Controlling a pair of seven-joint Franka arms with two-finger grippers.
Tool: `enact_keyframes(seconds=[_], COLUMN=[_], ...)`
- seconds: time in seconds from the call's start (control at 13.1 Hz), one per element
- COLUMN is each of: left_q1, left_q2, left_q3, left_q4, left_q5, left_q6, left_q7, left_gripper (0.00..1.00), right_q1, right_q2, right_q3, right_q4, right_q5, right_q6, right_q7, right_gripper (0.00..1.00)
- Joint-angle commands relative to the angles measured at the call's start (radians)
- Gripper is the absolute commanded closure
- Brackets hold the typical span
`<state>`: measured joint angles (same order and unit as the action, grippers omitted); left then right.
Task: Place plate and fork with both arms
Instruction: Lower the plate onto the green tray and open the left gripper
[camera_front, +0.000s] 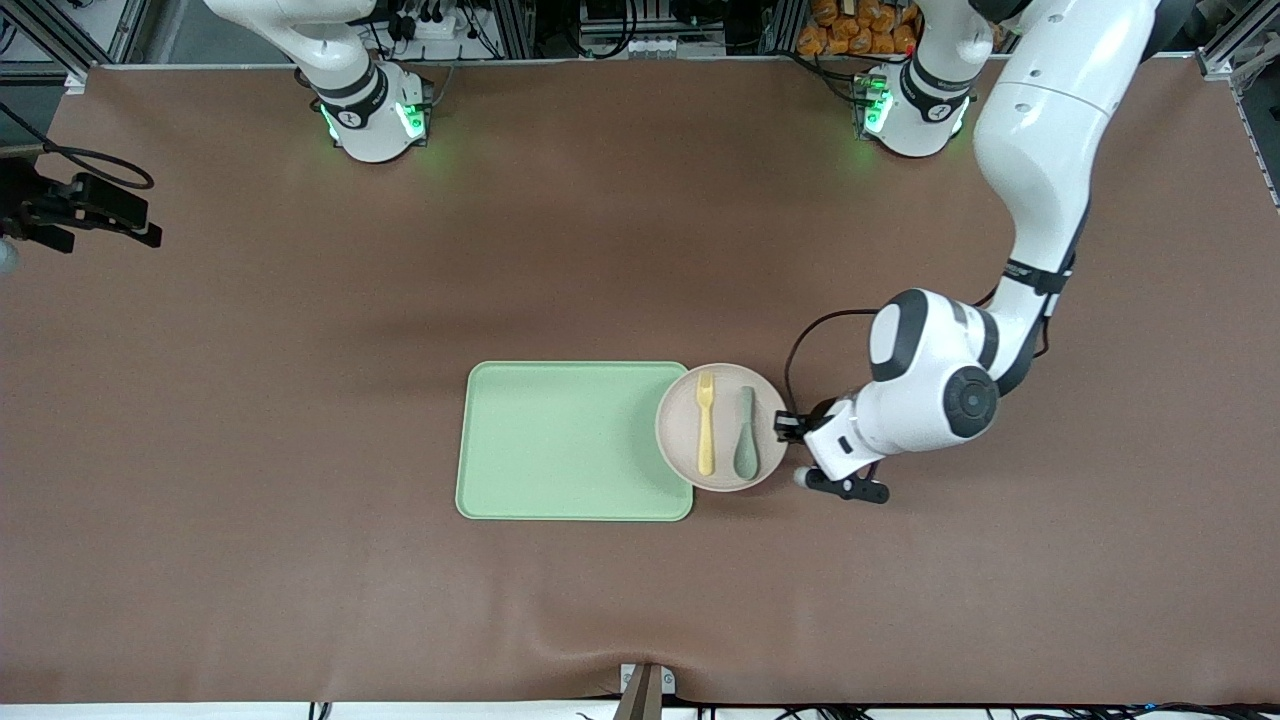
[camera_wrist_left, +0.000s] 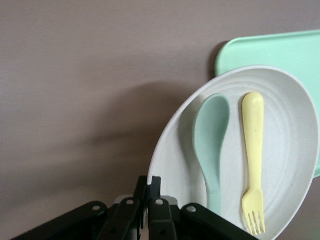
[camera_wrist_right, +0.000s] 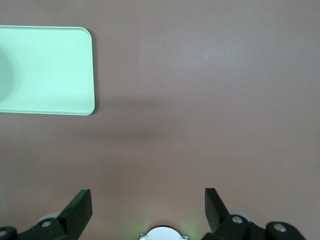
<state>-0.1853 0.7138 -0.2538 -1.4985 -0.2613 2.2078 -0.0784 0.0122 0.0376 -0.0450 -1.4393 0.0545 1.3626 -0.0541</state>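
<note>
Plate (camera_front: 722, 427) is held up over mid-table, its rim lapping over the edge of the green tray (camera_front: 570, 440) on the left arm's end; in the left wrist view it looks tilted, the gripped edge raised. Fork (camera_front: 706, 424) and grey-green spoon (camera_front: 746, 434) lie side by side in the plate, apart, fork toward the tray. Left gripper (camera_front: 788, 426) is at the plate's rim away from the tray, fingers (camera_wrist_left: 156, 192) pinched down on the rim with almost no gap. Brown table mat (camera_front: 300, 400) under everything. Right arm waits up near its base; right gripper (camera_wrist_right: 148, 205) hangs over bare mat well away from the tray, jaws spread wide, holding nothing.
</note>
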Motion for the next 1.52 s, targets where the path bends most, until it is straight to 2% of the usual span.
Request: enact_keyframes(seconds=[0.0,0.38,0.84,1.45], left_q1=[-0.064,-0.175,-0.249,-0.293], left_q2=[0.078,0.188,0.237,0.279], left_q3=[0.011,0.021,0.039,0.061], left_q4=[0.131,0.277,0.277,0.271], left_q5=[-0.019,-0.019,-0.019,-0.019], left_q6=[-0.026,-0.014,0.104,0.151], left_q7=[-0.104,-0.267,-0.322,-0.336], left_gripper=[1.0,1.0,1.0,1.0], right_q1=[-0.005,-0.009,-0.011,-0.011], right_q2=[0.005,0.007,0.044,0.146], right_q3=[0.004,0.004,0.004,0.004], right_q4=[0.005,0.005,0.003,0.005], right_q5=[-0.005,-0.002,-0.007,-0.03], right_q6=[0.0,0.001,-0.003,0.015], right_q7=[-0.006,-0.003,-0.003,0.002], right_gripper=[0.0,0.0,0.0,0.0])
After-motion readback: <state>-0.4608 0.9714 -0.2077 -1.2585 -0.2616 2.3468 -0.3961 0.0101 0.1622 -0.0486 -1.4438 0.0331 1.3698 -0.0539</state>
